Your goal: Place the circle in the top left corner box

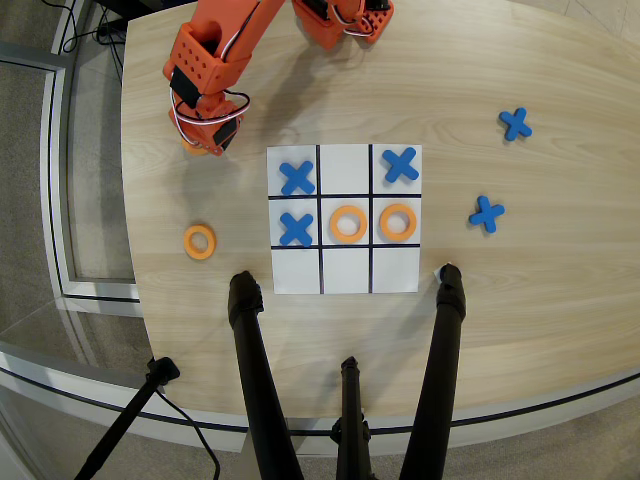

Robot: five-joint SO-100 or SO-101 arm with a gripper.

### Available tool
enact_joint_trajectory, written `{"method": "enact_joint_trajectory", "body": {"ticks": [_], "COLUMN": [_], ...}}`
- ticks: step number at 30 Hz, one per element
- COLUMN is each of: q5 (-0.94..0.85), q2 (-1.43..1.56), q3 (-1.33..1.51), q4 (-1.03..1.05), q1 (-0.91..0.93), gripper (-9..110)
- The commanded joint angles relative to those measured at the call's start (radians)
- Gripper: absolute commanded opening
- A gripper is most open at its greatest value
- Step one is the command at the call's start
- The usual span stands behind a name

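Note:
In the overhead view my orange arm reaches down at the upper left of the table, with its gripper (203, 143) left of the white nine-cell board (345, 272). An orange curved edge, possibly a ring (190, 147), shows under the gripper; the jaws are hidden by the wrist. Another orange ring (199, 241) lies loose on the table left of the board. Two rings sit on the board, in the centre cell (348, 224) and the middle right cell (398, 222). The top left cell in this view holds a blue X (297, 177). The bottom left corner cell (296, 270) and the bottom right corner cell (396, 270) are bare.
Blue X pieces also sit in the top right cell (400, 164) and the middle left cell (296, 228). Two loose blue X pieces (515, 123) (487, 213) lie right of the board. Black tripod legs (250, 350) (447, 330) rise at the near edge. The table's curved edge runs down the left.

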Motion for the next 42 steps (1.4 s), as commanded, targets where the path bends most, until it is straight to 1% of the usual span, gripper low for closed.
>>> {"method": "enact_joint_trajectory", "body": {"ticks": [1, 3, 6, 8, 11, 15, 17, 21, 24, 25, 31, 36, 42], "q5": [0.011, 0.055, 0.156, 0.189, 0.256, 0.279, 0.282, 0.296, 0.337, 0.359, 0.434, 0.451, 0.477], "q2": [0.02, 0.083, 0.238, 0.353, 0.525, 0.669, 0.724, 0.759, 0.715, 0.69, 0.431, 0.175, -0.092], "q3": [-0.005, -0.012, -0.032, -0.025, 0.057, 0.127, 0.204, 0.362, 0.434, 0.434, 0.265, 0.13, -0.087], "q4": [0.057, 0.083, 0.081, 0.08, 0.041, 0.026, -0.061, -0.321, -0.537, -0.572, -0.581, -0.661, -0.678], "q1": [0.006, -0.032, -0.13, -0.204, -0.35, -0.566, -0.673, -0.864, -0.966, -0.992, -1.069, -1.065, -1.042], "gripper": [0, 0, 0, 0, 0, 0, 0, 0, 0, 0, 0, 0, 0]}}
